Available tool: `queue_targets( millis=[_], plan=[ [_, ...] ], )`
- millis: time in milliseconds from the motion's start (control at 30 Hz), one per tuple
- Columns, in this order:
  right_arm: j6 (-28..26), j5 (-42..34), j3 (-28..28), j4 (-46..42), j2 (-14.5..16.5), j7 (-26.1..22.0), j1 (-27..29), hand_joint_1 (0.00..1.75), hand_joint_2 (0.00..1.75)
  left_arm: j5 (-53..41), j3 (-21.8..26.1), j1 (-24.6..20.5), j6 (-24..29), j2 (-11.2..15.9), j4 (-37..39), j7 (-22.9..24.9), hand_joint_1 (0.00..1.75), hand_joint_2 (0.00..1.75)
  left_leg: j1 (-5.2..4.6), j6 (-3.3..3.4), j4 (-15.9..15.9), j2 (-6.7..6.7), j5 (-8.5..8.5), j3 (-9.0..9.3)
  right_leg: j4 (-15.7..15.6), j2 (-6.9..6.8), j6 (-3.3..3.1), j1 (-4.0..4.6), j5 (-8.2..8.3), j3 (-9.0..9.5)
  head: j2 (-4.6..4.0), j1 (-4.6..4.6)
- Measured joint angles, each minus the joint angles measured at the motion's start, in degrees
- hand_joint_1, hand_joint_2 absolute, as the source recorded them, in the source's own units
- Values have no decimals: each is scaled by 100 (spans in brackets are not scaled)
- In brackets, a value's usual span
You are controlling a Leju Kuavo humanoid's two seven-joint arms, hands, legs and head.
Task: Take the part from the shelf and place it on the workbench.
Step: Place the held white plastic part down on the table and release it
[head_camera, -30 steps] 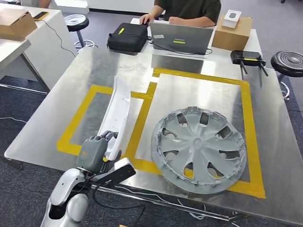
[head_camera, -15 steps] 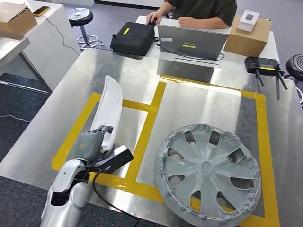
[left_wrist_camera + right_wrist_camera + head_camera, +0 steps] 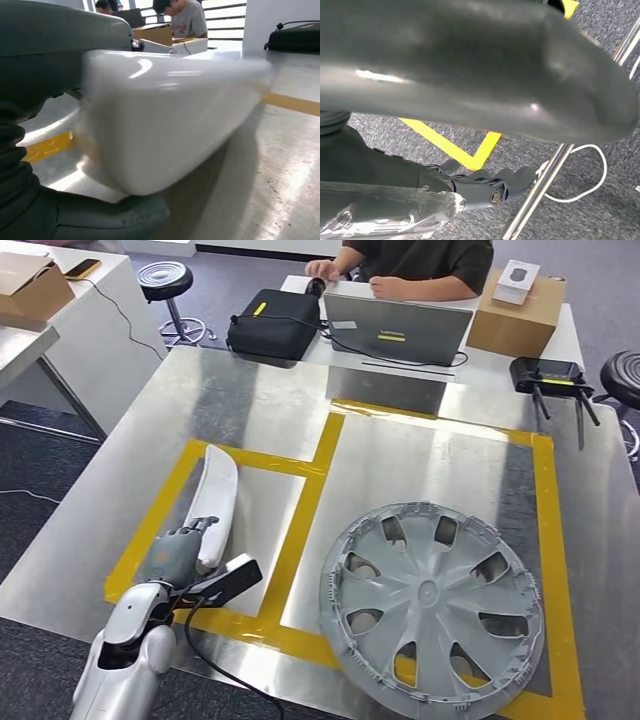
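Left hand (image 3: 175, 556) gripping white part (image 3: 213, 494), seemingly resting on workbench (image 3: 249, 410)

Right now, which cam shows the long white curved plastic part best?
Head view: the long white curved plastic part shows whole inside the smaller yellow-taped box, the left hand gripping its near end. Left wrist view shows a blurred close-up of its side. Right wrist view looks at the floor.

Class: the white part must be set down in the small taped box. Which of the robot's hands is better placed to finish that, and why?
The left. The left hand already holds the white part over the small taped box on the workbench. The right hand hangs low near the carpet, holding nothing.
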Motion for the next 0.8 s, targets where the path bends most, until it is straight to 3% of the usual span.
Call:
queue_targets(
  millis=[467, 600, 667, 733, 767, 800],
  plan=[
    [-5, 2, 0, 0, -4, 2, 1, 0, 0, 1, 273, 2, 15, -120, 11, -89, 0, 0, -3, 5, 1, -1, 2, 31, -40, -5, 15, -3, 20, 55, 0, 1],
    [-5, -12, 0, 0, -5, 5, -1, 0, 0, 71, 312, -1, 13, -164, 4, -256, 0, 0, 19, 137, -160, 11, 92, 118, -115, -9, 112, -14, 30, 81, 0, 1],
    [12, -41, -1, 1, -10, 3, -4, 0, 0, 93, 321, 9, 29, -223, -22, -432, 0, 0, 70, 156, -313, 29, 180, 195, 218, -35, 154, -5, -200, -60, 0, 28],
    [68, -100, -8, 2, -20, 1, -1, 0, 0, 129, 320, 57, 51, -291, -64, -582, 0, 0, 86, 151, -328, 62, 188, 206, 943, -60, 218, -42, -545, -386, 0, 45],
    [96, -131, -13, 2, -26, 0, 3, 0, 0, 156, 317, 98, 64, -318, -94, -640, 0, 0, 96, 138, -321, 79, 183, 205, 1233, -67, 255, -68, -623, -521, 0, 43],
    [110, -150, -18, 2, -32, 0, 6, 0, 0, 191, 315, 142, 82, -342, -130, -694, 0, 0, 113, 115, -310, 98, 172, 204, 1343, -74, 295, -96, -596, -576, 0, 42]
  ],
)
